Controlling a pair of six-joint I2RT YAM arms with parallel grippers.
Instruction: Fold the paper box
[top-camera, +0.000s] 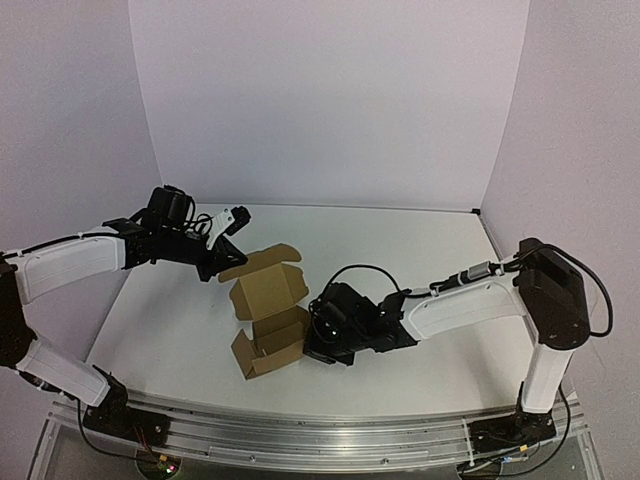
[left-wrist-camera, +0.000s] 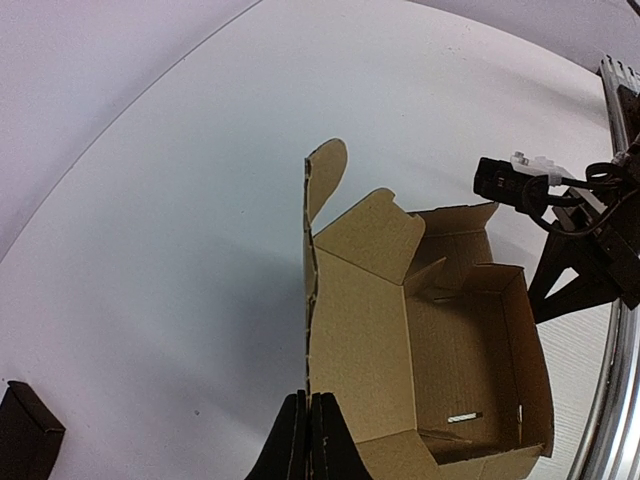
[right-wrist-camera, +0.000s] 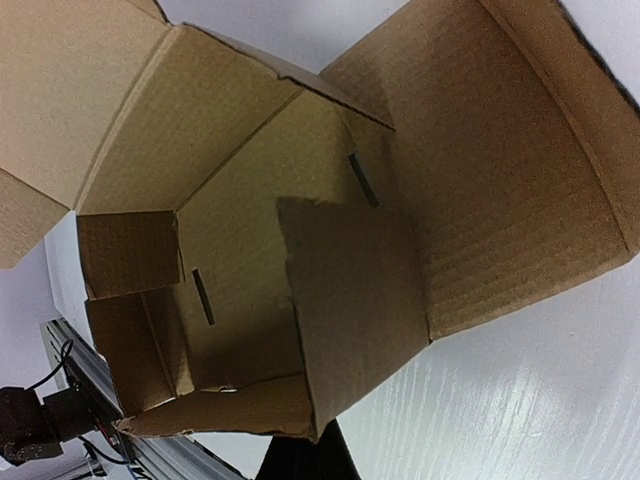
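The paper box (top-camera: 268, 312) is plain brown cardboard, half formed, with its walls up and its lid panel (top-camera: 268, 287) raised at the back. My left gripper (top-camera: 222, 265) is shut on the lid panel's far edge. In the left wrist view its fingers (left-wrist-camera: 308, 440) pinch that thin edge, and the open box (left-wrist-camera: 450, 350) lies to the right. My right gripper (top-camera: 311, 336) is at the box's right wall. In the right wrist view the box (right-wrist-camera: 250, 250) fills the frame. Its side wall (right-wrist-camera: 350, 310) runs down into my closed dark fingers (right-wrist-camera: 305, 458), which are mostly hidden.
A small black rectangular object (left-wrist-camera: 25, 430) lies on the white table at the left. The right arm's body (left-wrist-camera: 585, 235) stands just beyond the box. The metal rail (top-camera: 300, 435) runs along the near table edge. Pale walls enclose the back and sides.
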